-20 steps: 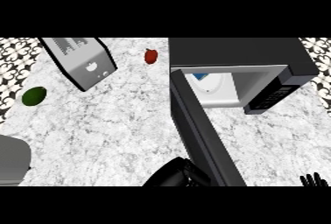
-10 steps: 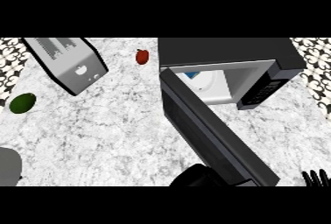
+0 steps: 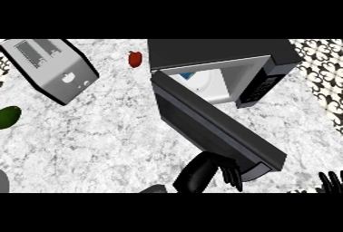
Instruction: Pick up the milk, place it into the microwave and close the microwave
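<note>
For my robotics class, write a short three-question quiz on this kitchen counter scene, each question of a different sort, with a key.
1. True or false: the black microwave's door is fully closed.
2. Which hand touches the door's free end? A) left hand B) right hand
3. Fill in: the silver toaster stands on the counter to the view's ____ of the small red fruit.

Key: 1. False; it stands open, and the white and blue milk carton shows inside. 2. A; the right hand rests at the lower right edge. 3. left.
</note>
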